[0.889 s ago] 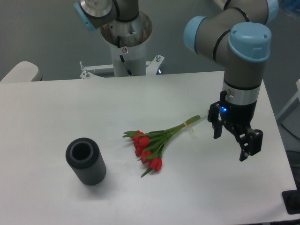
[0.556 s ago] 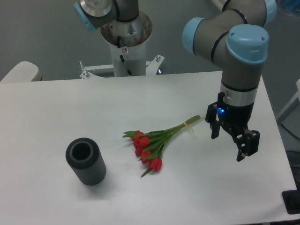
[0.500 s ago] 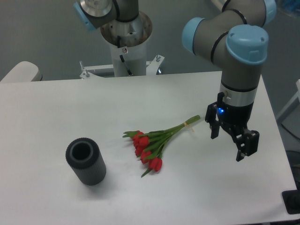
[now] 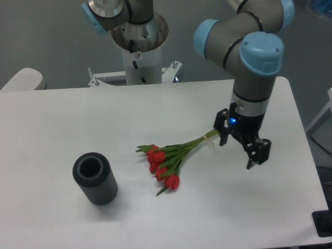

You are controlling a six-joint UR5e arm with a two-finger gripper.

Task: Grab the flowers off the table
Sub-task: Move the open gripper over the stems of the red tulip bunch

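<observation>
1 fixed camera, high front view, down across table [image 4: 46,135]

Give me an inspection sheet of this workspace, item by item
Surface: white table, flat, rounded corners.
Job's things: flowers lying on the table, red heads toward the front, stems pointing at the end effector.
Clutter: dark ribbed cylinder standing upright, front left.
Grippers: end effector open, empty, just right of the stem ends.
Cables: black, off the table's right edge.
Surroundings: arm's white base column behind the table; grey wall.
</observation>
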